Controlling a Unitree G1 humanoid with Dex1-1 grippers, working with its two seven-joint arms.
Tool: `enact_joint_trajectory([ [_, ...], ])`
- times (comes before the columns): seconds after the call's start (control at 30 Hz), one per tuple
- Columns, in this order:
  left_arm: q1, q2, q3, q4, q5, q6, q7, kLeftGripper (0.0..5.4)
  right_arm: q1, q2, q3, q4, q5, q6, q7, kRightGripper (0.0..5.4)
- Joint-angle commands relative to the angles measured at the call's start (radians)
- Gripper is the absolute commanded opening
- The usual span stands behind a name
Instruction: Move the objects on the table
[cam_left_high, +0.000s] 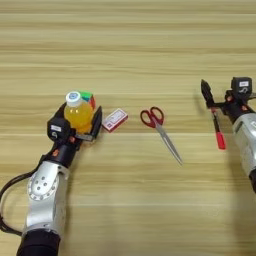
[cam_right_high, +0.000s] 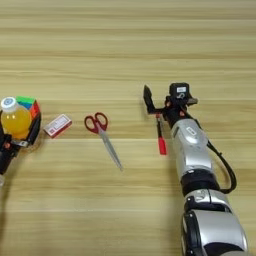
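An orange-juice bottle (cam_left_high: 78, 115) with a white cap stands at the left of the table (cam_left_high: 130, 45). My left gripper (cam_left_high: 80, 117) is open around it, with one black finger (cam_left_high: 97, 121) on each side. A multicoloured puzzle cube (cam_left_high: 89, 98) sits just behind the bottle, partly hidden. To the right lie a red-and-white small box (cam_left_high: 115, 119), then red-handled scissors (cam_left_high: 158, 128) with blades pointing toward me. A red pen (cam_right_high: 160, 136) lies at the right. My right gripper (cam_right_high: 159, 101) hovers open over the pen's far end, its left finger (cam_right_high: 148, 100) well apart.
Wooden planks run left to right across the whole view. My left forearm (cam_left_high: 46, 190) comes up from the lower left and my right forearm (cam_right_high: 192, 155) from the lower right. The box lies close beside the left gripper's right finger.
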Motion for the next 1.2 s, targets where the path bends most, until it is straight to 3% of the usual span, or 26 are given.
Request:
enact_joint_trajectory([
  [0.03, -0.016, -0.013, -0.009, 0.009, 0.013, -0.003, 0.012, 4.35, -0.014, 0.003, -0.004, 0.012, 0.005, -0.001, 0.006, 5.40],
  [0.37, -0.036, -0.030, -0.009, 0.021, 0.025, -0.011, 0.060, 3.54, -0.015, 0.004, -0.004, 0.016, 0.004, -0.002, 0.004, 5.40],
  [0.7, -0.072, -0.044, -0.013, 0.039, 0.037, -0.001, 0.102, 3.49, -0.018, 0.006, -0.003, 0.021, 0.003, -0.005, 0.004, 5.40],
  [1.2, -0.109, -0.055, -0.078, -0.129, 0.064, 0.101, 0.124, 3.47, -0.025, 0.016, 0.000, 0.031, 0.000, -0.008, 0.000, 5.40],
])
